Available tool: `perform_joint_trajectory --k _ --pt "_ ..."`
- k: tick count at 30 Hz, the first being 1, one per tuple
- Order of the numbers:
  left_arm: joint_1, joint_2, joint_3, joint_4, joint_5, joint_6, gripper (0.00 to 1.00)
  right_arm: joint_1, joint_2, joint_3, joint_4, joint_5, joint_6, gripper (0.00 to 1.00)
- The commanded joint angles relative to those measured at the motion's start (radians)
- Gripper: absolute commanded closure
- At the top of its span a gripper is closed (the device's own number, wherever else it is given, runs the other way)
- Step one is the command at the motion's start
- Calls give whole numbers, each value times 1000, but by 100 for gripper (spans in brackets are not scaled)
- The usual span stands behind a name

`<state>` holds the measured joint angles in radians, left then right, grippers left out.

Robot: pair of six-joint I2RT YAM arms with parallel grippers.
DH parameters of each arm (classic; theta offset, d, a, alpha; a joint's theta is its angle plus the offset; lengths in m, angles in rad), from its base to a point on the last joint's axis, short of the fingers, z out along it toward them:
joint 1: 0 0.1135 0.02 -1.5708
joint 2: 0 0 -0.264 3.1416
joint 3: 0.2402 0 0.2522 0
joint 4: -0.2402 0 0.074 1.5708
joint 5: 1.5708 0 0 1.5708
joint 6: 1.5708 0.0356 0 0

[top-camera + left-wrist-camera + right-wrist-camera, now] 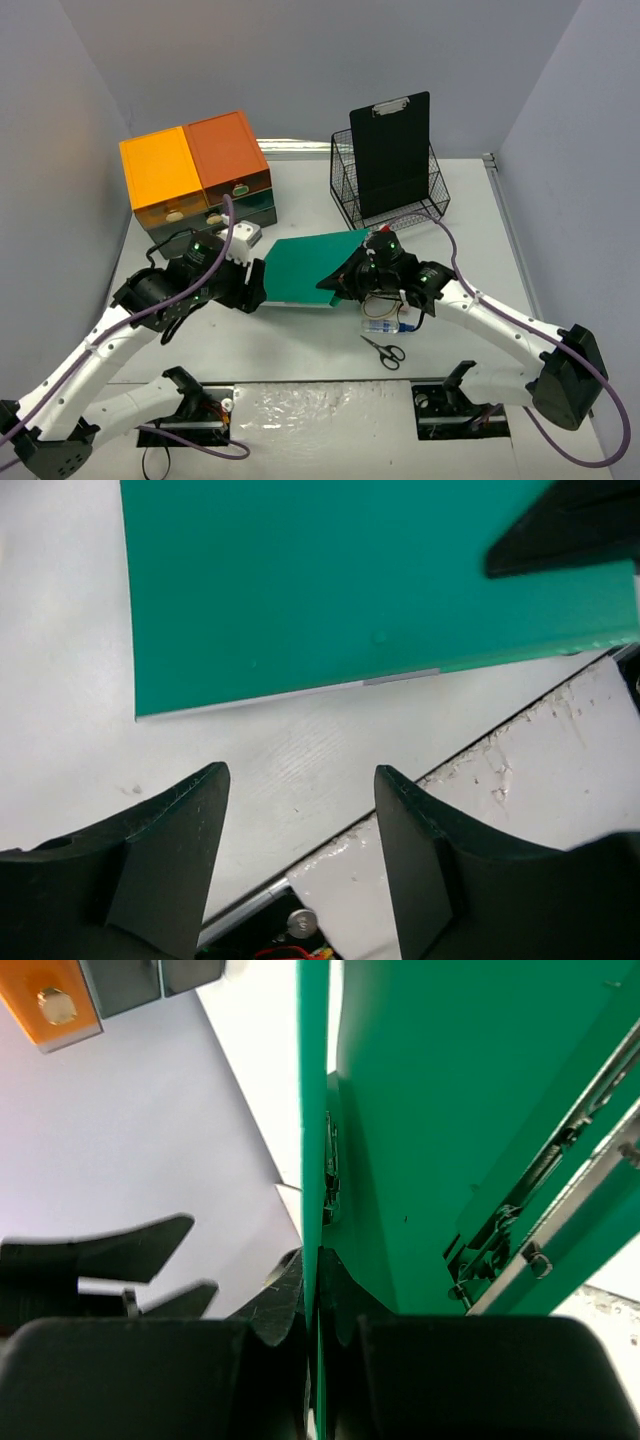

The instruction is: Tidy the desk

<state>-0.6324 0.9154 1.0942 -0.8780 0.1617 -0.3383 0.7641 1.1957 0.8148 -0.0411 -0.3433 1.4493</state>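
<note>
At frame centre the green board (pixel 305 265) is held lengthwise left-right above the white surface (pixel 480 250), its right edge pinched in the jaws of the right gripper (pixel 343 283), while the left gripper (pixel 256 287) sits nearest its left edge, jaws spread.

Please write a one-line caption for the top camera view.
Right gripper shut on an edge of the green folder, above the desk; left gripper open near the opposite edge.

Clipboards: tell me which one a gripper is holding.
The green clipboard, pinched at its edge by the right gripper; the black clipboard stands free in the wire basket.
</note>
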Motion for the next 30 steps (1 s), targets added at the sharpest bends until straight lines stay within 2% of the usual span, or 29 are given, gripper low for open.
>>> perform_joint_trajectory --k 1,10,18,24,30 --pt "-147 23 106 38 -206 139 43 -31 -4 82 -31 -63 35 100" --pt "-265 43 37 169 -281 292 43 -74 67 198 -93 -95 33 100" --pt "-457 60 -36 237 -453 379 43 -155 138 326 -148 -160 17 100" --pt "-544 53 -66 298 -544 438 40 -181 176 386 -175 -184 6 100" --pt "-569 88 -126 508 -688 580 37 -179 176 410 -197 -200 17 100"
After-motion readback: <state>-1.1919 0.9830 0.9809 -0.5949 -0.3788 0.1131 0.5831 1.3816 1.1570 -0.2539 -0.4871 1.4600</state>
